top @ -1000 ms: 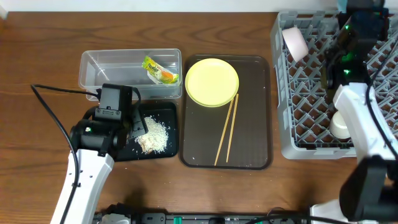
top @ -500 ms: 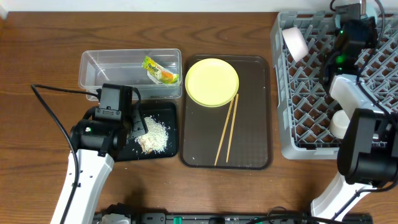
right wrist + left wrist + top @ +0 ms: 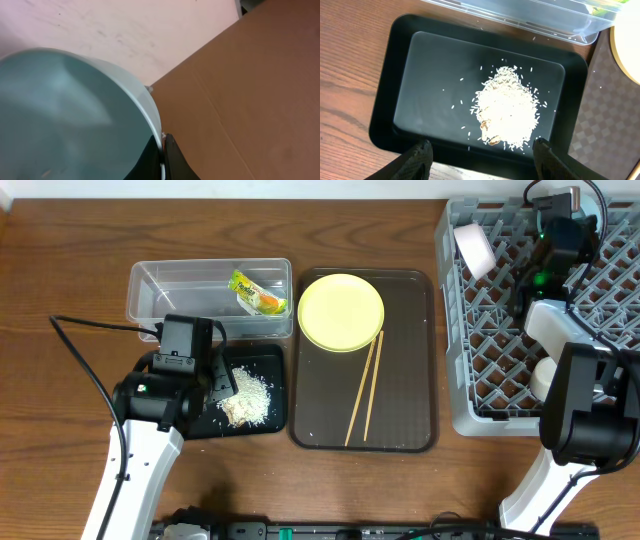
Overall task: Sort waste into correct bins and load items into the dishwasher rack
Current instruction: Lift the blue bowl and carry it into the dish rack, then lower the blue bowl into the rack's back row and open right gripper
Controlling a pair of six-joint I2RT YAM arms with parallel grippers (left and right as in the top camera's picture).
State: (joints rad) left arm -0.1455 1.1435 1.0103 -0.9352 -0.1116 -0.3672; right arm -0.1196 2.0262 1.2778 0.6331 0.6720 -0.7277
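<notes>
My left gripper [image 3: 218,372] [image 3: 482,155] is open and empty above the near edge of the shallow black tub [image 3: 270,425] [image 3: 430,75], which holds the rice-like food scraps [image 3: 248,395] [image 3: 507,107]. The clear tub [image 3: 170,285] holds the green, yellow and orange wrapper [image 3: 256,293]. My right gripper [image 3: 560,228] [image 3: 162,152] is shut on the rim of the light blue bowl [image 3: 65,115], raised over the far side of the grey rack [image 3: 455,420]. The pinkish-white bowl [image 3: 473,248] and the white cup [image 3: 545,378] are in the rack. No napkin shows.
The dark brown tray [image 3: 400,380] lies between tubs and rack. It carries the yellow plate [image 3: 340,312] and the chopsticks [image 3: 362,390]. A black cable [image 3: 85,350] trails left of my left arm. The right wrist view looks past the bowl at a pink wall and brown cardboard.
My right arm has swung toward the rack's far edge and turned its wrist upward with the bowl. The left arm has not moved.
</notes>
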